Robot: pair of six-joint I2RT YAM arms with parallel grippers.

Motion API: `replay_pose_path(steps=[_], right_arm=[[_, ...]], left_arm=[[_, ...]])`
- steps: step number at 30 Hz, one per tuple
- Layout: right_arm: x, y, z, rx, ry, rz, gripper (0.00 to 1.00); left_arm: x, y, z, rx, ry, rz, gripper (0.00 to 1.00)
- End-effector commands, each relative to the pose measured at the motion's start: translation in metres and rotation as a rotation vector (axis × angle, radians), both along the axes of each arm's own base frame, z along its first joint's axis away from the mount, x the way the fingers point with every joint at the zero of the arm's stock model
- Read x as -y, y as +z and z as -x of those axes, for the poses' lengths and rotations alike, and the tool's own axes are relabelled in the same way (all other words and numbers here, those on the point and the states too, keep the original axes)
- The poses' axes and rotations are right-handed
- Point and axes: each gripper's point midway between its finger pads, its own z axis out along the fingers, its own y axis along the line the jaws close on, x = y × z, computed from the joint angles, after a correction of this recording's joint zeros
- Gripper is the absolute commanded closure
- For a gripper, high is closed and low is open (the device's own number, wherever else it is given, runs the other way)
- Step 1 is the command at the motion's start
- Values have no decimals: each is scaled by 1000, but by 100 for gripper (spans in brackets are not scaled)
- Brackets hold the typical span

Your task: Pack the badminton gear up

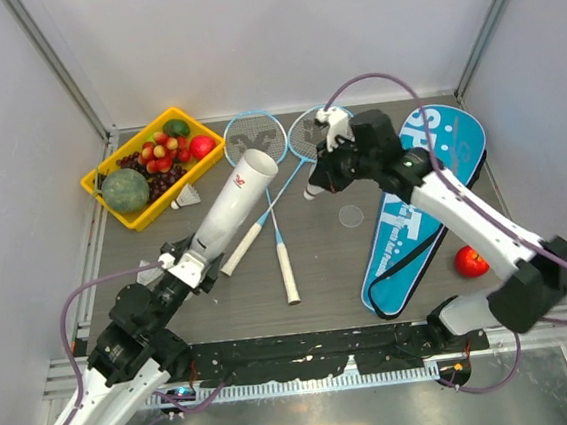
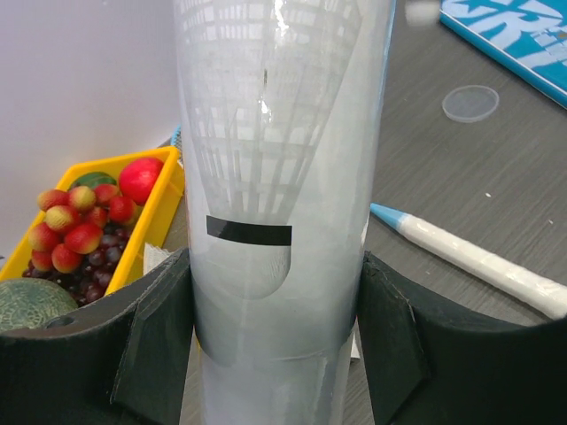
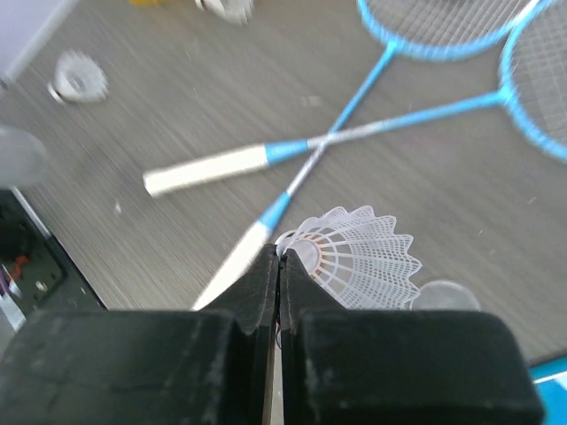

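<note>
My left gripper (image 1: 192, 258) (image 2: 275, 266) is shut on the lower end of the long white tube (image 1: 234, 202) (image 2: 283, 159), which slants up toward the far right with its open mouth high. Over the crossed racket shafts, my right gripper (image 1: 315, 185) (image 3: 280, 254) is shut, pinching a white shuttlecock (image 1: 311, 193) (image 3: 359, 257) by its edge just beyond the fingertips. Two light-blue rackets (image 1: 254, 137) (image 1: 308, 135) (image 3: 416, 27) lie crossed on the table, handles (image 1: 287, 270) (image 3: 205, 168) toward me. A second shuttlecock (image 1: 190, 196) lies by the tray, a third (image 3: 78, 80) near my left arm. The blue bag (image 1: 422, 194) lies at the right.
A yellow tray (image 1: 111, 192) (image 2: 159, 212) of fruit stands at the far left. A red apple (image 1: 471, 261) lies right of the bag. A clear round lid (image 1: 351, 215) (image 2: 470, 103) (image 3: 443, 295) lies flat between rackets and bag. Walls close the back and sides.
</note>
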Motion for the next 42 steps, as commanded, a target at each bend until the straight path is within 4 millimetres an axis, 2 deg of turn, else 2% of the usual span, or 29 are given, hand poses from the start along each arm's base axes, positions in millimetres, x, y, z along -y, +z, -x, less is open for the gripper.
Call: replay_pose_path(steps=[1,3,6,10,13,17,26,35,42], right_arm=[[12,110,17,265,-78,-235,95],[16,148,36,340,-57,-313,95],[18,184,63,384,0,-404,95],[13,207,94,397,94,-474,94],[6,213,111,391,148,-500,95],[0,213,123,385,180,-514,95],[-22,193,130,296,236,-544,95],[-41,170,130,222,264,-558,95],[-58,161,132,180,295,-561,94]], left_arm=[[12,20,5,43,-74,21,79],[15,17,6,31,-92,9,79],[22,10,8,23,-139,-35,80],[36,2,16,23,-233,-67,81],[41,0,19,14,-268,-76,81],[43,-1,19,3,-278,-83,81],[43,0,19,6,-274,-80,81],[44,1,19,10,-278,-71,82],[43,1,19,14,-275,-70,82]])
